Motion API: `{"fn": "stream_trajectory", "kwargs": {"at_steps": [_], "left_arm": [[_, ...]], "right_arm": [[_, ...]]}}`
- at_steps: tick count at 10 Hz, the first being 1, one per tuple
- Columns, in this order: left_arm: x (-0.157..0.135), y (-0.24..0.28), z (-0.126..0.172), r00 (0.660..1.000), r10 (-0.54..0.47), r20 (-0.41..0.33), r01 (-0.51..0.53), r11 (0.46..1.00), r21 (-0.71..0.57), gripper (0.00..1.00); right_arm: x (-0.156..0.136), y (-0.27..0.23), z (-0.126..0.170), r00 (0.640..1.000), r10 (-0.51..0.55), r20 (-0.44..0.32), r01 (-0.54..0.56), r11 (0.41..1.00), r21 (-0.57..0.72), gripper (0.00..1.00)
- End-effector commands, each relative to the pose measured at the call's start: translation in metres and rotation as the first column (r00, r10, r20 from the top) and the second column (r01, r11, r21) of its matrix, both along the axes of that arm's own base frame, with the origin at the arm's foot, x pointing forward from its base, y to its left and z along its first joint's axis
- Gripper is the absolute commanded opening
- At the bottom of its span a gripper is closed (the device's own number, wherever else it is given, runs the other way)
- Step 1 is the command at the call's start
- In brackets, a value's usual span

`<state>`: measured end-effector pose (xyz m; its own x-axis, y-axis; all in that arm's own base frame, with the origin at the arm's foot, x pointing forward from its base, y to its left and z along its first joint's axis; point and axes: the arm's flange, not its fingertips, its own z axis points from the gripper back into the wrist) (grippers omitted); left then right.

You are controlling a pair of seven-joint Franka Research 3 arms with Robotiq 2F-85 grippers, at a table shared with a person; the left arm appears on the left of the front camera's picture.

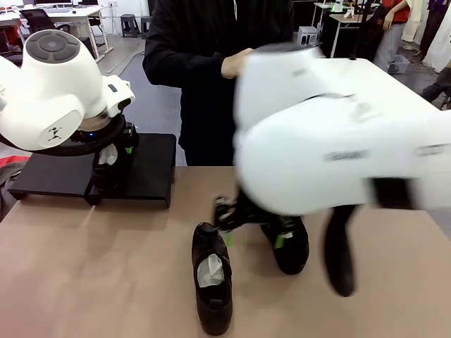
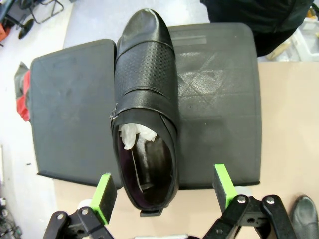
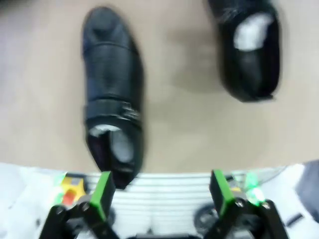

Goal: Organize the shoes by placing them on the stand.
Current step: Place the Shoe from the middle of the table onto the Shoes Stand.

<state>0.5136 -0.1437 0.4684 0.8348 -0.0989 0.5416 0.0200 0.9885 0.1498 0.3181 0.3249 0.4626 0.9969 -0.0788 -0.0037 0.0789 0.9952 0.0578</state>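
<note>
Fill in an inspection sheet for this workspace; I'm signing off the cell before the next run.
Surface: tan tabletop, no spills seen.
Job's things: one shoe on the stand, heel past its near edge; on the tabletop a near shoe and a middle shoe.
Clutter: nothing seen.
Grippers: left gripper open, pads flanking that heel; right gripper open above the table shoes, empty.
Cables: a black one looped around the left arm's wrist.
Surroundings: person in black at the far side; desks and chairs beyond.

Blurred right arm [image 1: 331, 134] — shoe [image 1: 292, 257] half-hidden
</note>
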Motion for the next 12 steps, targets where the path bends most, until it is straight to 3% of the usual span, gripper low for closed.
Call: {"fn": "stream_trajectory", "kwargs": {"at_steps": [1,3,4,5,6,7,8,9,11,12], "left_arm": [[0.000,0.000,0.000,1.000,0.000,0.000,0.000,1.000,0.000,1.00],[-0.059,-0.034,0.022,0.997,0.079,-0.026,-0.080,0.995,-0.060,1.00],[-0.088,-0.054,0.025,0.990,0.066,-0.122,-0.079,0.991,-0.107,1.00],[-0.101,-0.061,0.028,0.991,0.081,-0.109,-0.093,0.991,-0.102,1.00],[-0.079,-0.036,0.038,0.971,0.214,0.106,-0.206,0.975,-0.084,1.00],[-0.083,-0.060,0.019,0.995,0.043,-0.094,-0.051,0.996,-0.078,1.00],[-0.083,-0.060,0.019,0.995,0.043,-0.094,-0.051,0.996,-0.078,1.00],[-0.097,-0.059,0.036,0.994,0.104,-0.042,-0.108,0.990,-0.093,1.00],[-0.155,-0.083,0.025,0.970,0.047,-0.238,-0.076,0.991,-0.114,1.00],[-0.172,-0.078,0.031,0.959,0.059,-0.279,-0.102,0.985,-0.142,1.00]], "right_arm": [[-0.010,-0.079,0.001,0.999,-0.026,-0.031,0.027,1.000,0.009,1.00],[-0.002,-0.133,-0.006,0.992,-0.108,-0.059,0.108,0.994,0.006,1.00],[0.000,-0.158,-0.008,0.979,-0.195,-0.055,0.197,0.980,0.025,1.00],[0.000,-0.169,-0.007,0.926,-0.375,-0.038,0.377,0.923,0.080,1.00],[-0.003,-0.149,-0.005,0.988,-0.150,-0.047,0.150,0.989,-0.014,1.00],[-0.003,-0.149,-0.005,0.988,-0.150,-0.047,0.150,0.989,-0.014,1.00],[0.003,-0.173,-0.010,0.968,-0.245,-0.054,0.245,0.969,0.004,1.00],[0.013,-0.174,-0.015,0.967,-0.243,-0.070,0.240,0.969,-0.049,1.00],[0.031,-0.254,-0.006,0.917,-0.387,-0.096,0.386,0.922,-0.032,1.00],[0.032,-0.274,-0.003,0.906,-0.412,-0.093,0.410,0.911,-0.045,1.00]]}}
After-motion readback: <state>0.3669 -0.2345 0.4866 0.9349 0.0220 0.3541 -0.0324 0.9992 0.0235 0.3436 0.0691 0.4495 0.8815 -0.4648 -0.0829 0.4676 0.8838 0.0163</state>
